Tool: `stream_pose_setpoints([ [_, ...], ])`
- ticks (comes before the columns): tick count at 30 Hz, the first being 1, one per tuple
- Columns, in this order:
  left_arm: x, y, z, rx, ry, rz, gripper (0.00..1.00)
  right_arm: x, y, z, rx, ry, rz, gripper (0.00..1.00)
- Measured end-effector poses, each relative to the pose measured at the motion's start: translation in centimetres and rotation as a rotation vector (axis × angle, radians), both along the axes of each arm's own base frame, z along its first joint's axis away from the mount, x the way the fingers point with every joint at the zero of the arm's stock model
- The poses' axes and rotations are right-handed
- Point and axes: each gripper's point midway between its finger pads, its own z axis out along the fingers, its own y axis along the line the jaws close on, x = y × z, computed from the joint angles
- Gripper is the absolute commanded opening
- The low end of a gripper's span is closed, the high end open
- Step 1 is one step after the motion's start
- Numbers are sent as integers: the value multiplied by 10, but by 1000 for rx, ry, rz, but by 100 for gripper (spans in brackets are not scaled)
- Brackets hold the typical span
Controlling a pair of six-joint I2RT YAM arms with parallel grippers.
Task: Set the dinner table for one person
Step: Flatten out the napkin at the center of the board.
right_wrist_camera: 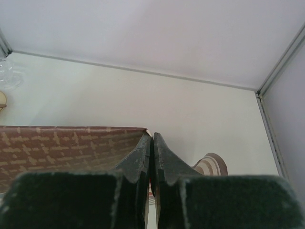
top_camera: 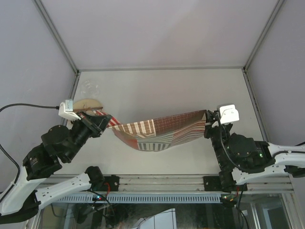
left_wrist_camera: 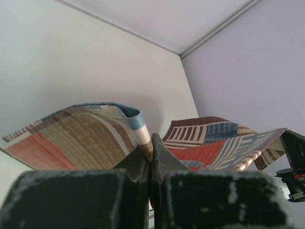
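Dinner table [top_camera: 162,86] lies flat under both arms. Left gripper [top_camera: 108,121], right gripper [top_camera: 208,121] each pinch one end of placemat [top_camera: 152,132]; middle sags. If we let one side go early, mat may land folded or crooked.

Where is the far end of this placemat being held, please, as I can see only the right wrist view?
Observer: The left tool is shut on the placemat at its opposite edge.
Operator: Thank you. Is it stretched taut?
Observer: No, it sags in the middle between the left tool and the right tool, drooping toward the dinner table.
Operator: What pattern does it carry?
Observer: The left wrist view shows red, blue and striped brown patches.
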Motion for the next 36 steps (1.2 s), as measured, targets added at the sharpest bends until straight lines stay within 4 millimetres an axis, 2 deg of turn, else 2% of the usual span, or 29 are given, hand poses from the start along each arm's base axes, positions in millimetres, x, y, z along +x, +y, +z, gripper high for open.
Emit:
stream_pose_setpoints([
  [5,3,-6,-9,7,25,1,0,8,-7,-1,9,2,-50,1],
  [10,14,-14,-13,40,36,27,0,25,-16,-9,-2,10,-131,1],
  [13,21,-17,-16,62,39,56,0,39,-21,-20,8,35,-163,0],
  [18,36,-23,-23,94,41,107,0,68,-29,-49,30,124,-212,0],
  [22,51,-21,-34,131,56,163,0,79,-30,-64,27,162,-212,0],
  [28,58,-14,-39,158,57,200,0,81,-25,-62,34,166,-176,0],
  [36,62,-5,-39,185,51,231,0,81,-19,-46,29,151,-134,0],
])
